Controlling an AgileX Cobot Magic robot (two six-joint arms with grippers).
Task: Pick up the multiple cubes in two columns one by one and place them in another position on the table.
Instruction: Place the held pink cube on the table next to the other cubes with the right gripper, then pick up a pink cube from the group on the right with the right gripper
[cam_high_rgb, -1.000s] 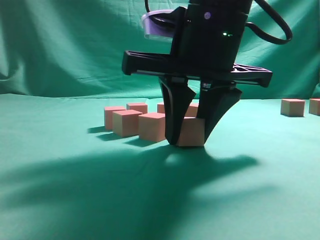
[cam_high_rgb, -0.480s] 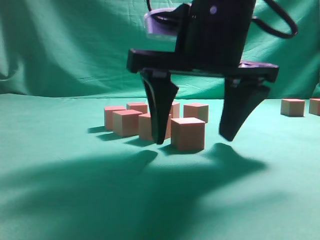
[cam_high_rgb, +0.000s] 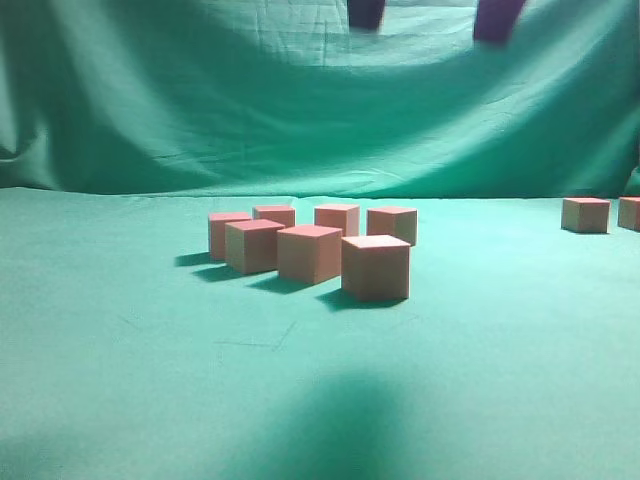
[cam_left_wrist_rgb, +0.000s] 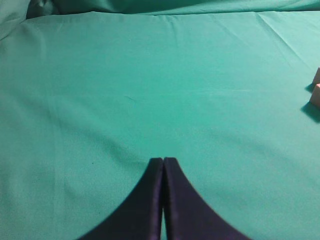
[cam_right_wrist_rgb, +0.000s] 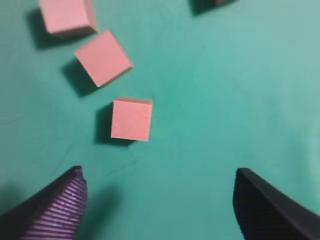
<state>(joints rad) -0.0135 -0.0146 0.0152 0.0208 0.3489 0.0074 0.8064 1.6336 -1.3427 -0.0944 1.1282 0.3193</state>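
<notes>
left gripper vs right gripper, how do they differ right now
The left gripper is shut, fingertips pressed together; the right gripper stands wide open.
The left gripper hangs over bare table, with cubes only at the frame's edge; the right gripper looks down on a cube lying free on the cloth.
Both hold nothing and have dark fingers.

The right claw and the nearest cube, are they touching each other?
Apart. In the right wrist view both fingers of the right claw stand wide open with bare green table between them and the cube. The exterior view shows the fingertips high above it.
</notes>
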